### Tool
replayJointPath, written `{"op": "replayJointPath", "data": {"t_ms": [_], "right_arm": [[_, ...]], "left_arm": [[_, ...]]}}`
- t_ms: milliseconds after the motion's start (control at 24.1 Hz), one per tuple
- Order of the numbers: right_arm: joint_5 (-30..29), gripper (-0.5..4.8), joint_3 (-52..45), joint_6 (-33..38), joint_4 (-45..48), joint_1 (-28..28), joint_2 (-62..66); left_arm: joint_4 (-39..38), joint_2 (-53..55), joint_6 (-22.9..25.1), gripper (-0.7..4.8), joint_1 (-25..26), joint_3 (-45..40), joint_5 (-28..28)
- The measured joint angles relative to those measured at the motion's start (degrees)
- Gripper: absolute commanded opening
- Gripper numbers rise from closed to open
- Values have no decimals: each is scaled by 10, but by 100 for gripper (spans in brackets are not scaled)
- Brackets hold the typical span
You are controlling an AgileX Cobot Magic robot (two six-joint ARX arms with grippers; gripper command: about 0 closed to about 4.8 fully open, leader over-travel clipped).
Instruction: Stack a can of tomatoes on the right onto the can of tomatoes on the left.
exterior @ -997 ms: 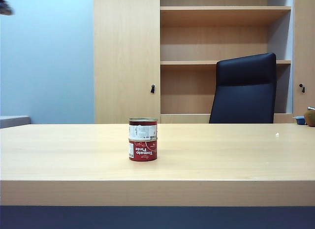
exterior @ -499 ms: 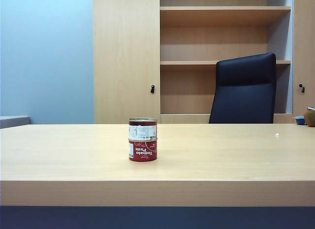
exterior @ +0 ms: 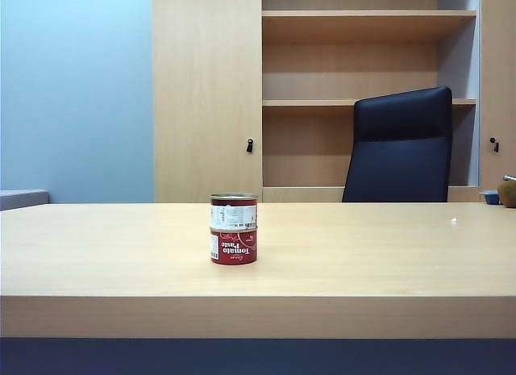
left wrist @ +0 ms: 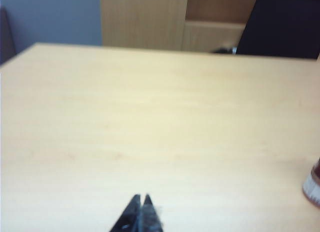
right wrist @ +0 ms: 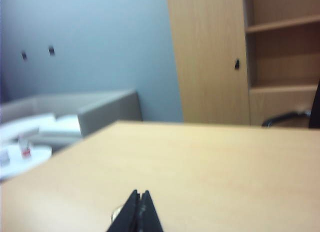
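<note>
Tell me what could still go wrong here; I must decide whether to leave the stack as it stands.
The upper can rests only on the lower can, so a knock to the table might topple it. Both end effectors are shut and withdrawn: the left end effector sits nearest, so a sideways swing could clip the stack; the right end effector faces towards it.

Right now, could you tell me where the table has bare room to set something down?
The table is bare either side of the stacked cans. Both the left gripper and right gripper are shut, away from them. Nowhere is crowded.
</note>
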Motion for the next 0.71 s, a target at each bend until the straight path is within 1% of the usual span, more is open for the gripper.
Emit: {"op": "replayJointPath", "data": {"t_ms": [125, 208, 249, 374, 499, 540, 582, 706], "right_arm": [[-8, -5, -1, 0, -29, 0, 0], [-17, -5, -8, 0, -26, 0, 0], [-31, -5, -30, 0, -17, 1, 0], [-37, -5, -103, 4, 48, 1, 0], [-72, -5, -192, 59, 125, 1, 1], [-84, -5, -213, 67, 138, 1, 0], [-92, -5, -238, 71, 140, 1, 0], [-94, -5, -268, 72, 114, 1, 0]], "left_arm": [[2, -1, -1, -3, 0, -26, -1], [-2, -2, -2, -3, 0, -36, -7], [-21, -2, -1, -3, 0, -35, -19], [-49, -2, -1, -3, 0, -35, -25], [-49, -2, -1, -3, 0, -34, -25], [-50, -2, -1, -3, 0, -34, -25], [-49, -2, -1, -3, 0, -34, -25], [-50, -2, -1, -3, 0, -34, -25]]}}
